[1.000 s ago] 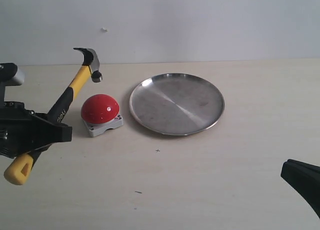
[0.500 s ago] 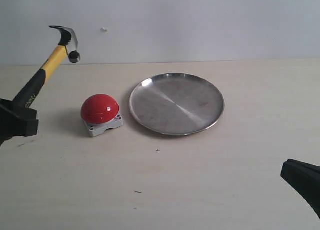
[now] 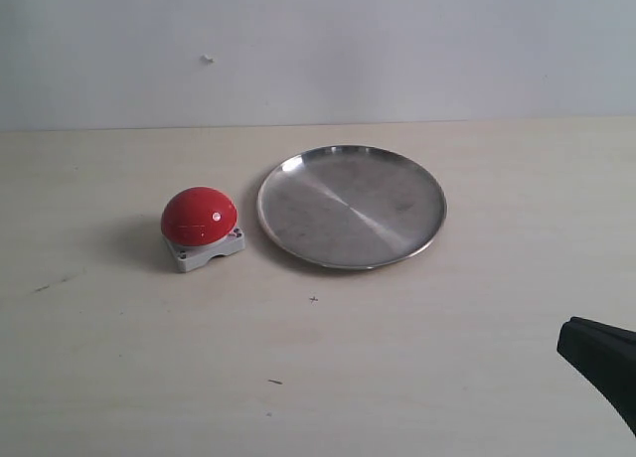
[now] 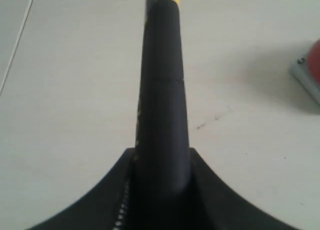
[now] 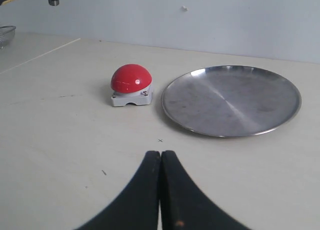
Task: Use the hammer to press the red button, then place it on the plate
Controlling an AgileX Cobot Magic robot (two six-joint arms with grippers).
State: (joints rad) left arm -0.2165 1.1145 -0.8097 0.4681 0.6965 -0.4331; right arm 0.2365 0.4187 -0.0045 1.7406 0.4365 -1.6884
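Left gripper (image 4: 161, 166) clamped around the black rubber middle of the hammer (image 4: 162, 90), held clear of the table (image 3: 447, 358) and outside the exterior view. Right gripper (image 5: 160, 160) pressed shut, holding nothing, high over the table. One red button (image 3: 200, 217) just beside one plate (image 3: 351, 207), not touching; plate's scuffed surface fully showing, hammer not yet on it. One hammer, two grippers.

Matte black robot parts are being shown.
Right gripper (image 5: 160, 154): curved, tapering fingers are being seen; left gripper (image 4: 161, 154): flared fingers, a pale toothed strip (image 4: 122, 212) along one inner edge.
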